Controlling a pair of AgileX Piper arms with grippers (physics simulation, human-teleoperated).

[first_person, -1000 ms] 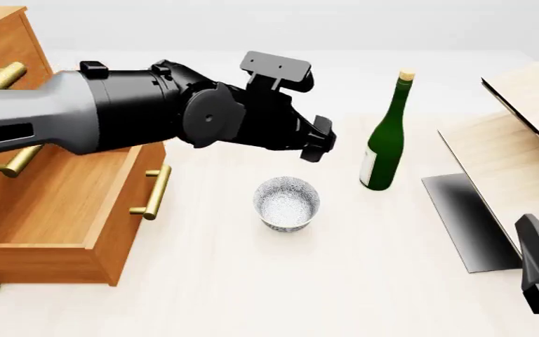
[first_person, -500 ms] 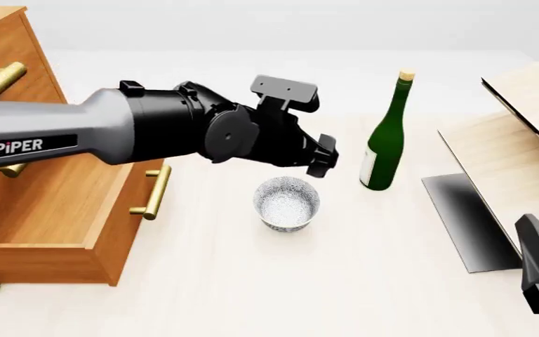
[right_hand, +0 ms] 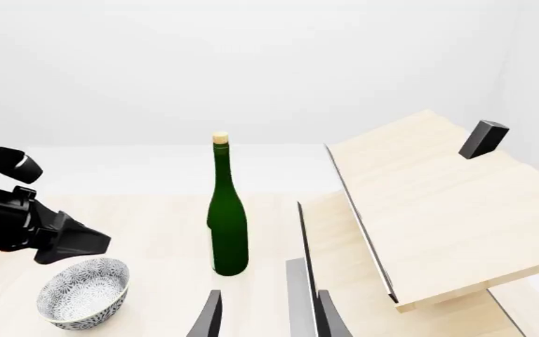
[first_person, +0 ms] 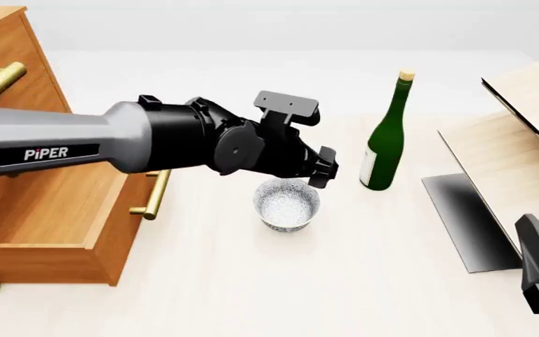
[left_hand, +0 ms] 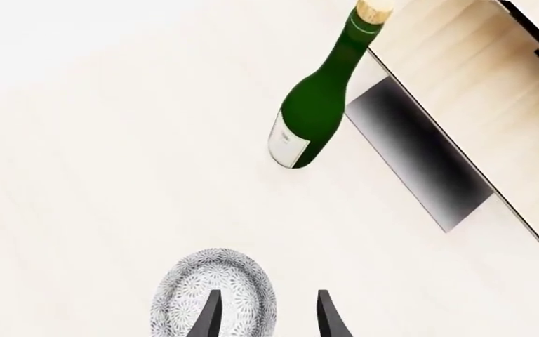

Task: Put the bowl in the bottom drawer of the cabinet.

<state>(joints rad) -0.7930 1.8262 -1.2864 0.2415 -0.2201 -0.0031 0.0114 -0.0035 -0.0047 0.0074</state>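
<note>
**Left gripper poised over the speckled bowl**

The black left gripper (first_person: 318, 168), on its grey and black arm reaching in from the left, hangs just above the far rim of the small round white bowl with fine grey speckles (first_person: 286, 202). In the left wrist view its two dark fingers (left_hand: 208, 319) stand apart, one over the bowl's inside and the other outside its rim; whether either touches the bowl cannot be told. The bowl stands upright on the plain white table (first_person: 250, 281), near the middle, right of the large orange-brown wooden cabinet (first_person: 8, 91). The cabinet's bottom drawer (first_person: 73, 225), an orange-brown box with a brass bar handle, is pulled out toward the right. A tall green wine bottle with a cork (first_person: 387, 137) stands upright farther back and to the right of the bowl. Right of it lies a pale light-wood box with a black panel (first_person: 504, 161). The right gripper (right_hand: 264, 316) sits at the near right, its fingers apart and holding nothing.
</note>
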